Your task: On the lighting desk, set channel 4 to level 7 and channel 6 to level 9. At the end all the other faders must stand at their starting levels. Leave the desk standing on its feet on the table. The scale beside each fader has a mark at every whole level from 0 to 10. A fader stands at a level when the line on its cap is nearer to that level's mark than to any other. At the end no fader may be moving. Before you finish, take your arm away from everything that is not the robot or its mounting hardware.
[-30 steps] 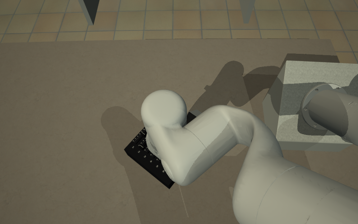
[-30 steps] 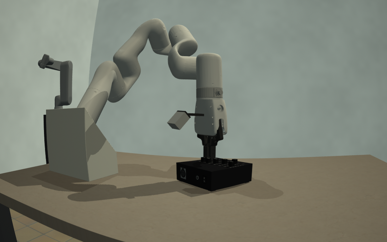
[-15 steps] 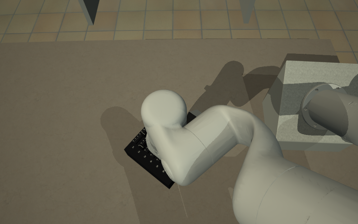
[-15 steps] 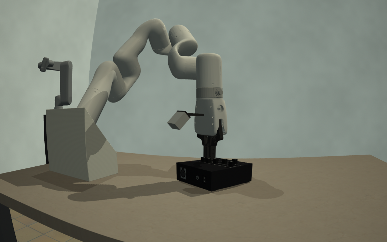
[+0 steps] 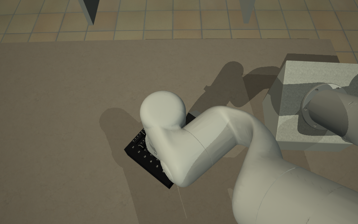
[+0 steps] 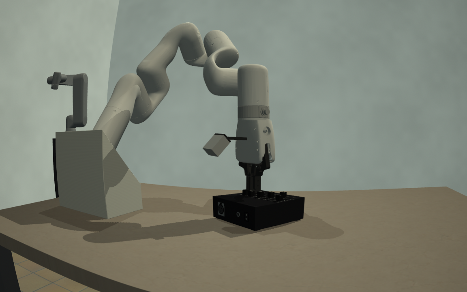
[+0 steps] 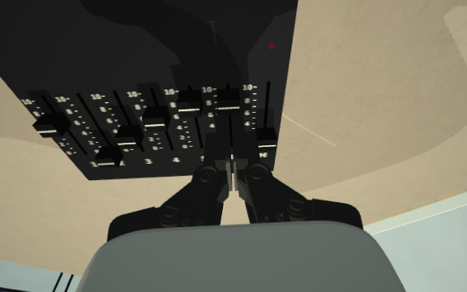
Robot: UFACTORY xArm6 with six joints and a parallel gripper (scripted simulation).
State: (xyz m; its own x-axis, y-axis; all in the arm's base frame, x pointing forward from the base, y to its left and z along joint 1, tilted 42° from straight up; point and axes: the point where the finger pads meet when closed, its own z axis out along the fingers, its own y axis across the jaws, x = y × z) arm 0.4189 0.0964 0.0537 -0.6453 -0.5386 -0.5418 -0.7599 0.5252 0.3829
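The black lighting desk (image 5: 135,147) (image 6: 264,214) (image 7: 116,61) stands flat on the table, mostly hidden under my arm in the top view. My gripper (image 6: 252,188) (image 7: 230,130) is shut and empty. It points straight down with its tips on the desk top, in line with channel 6's slot, just on the low-level side of that cap. Channel 6's cap (image 7: 228,101) stands high on its scale, beside channel 5's cap (image 7: 189,103). Channel 4's cap (image 7: 155,118) stands around mid-scale. The master cap (image 7: 267,139) stands low, to the right of my fingers.
The arm's pale pedestal (image 5: 314,83) (image 6: 82,170) stands at the table's back corner, with a grey jointed arm beside it. The other channel caps (image 7: 47,123) (image 7: 109,156) (image 7: 130,135) lie to the left. A thin pale line (image 7: 308,130) marks the table beside the desk.
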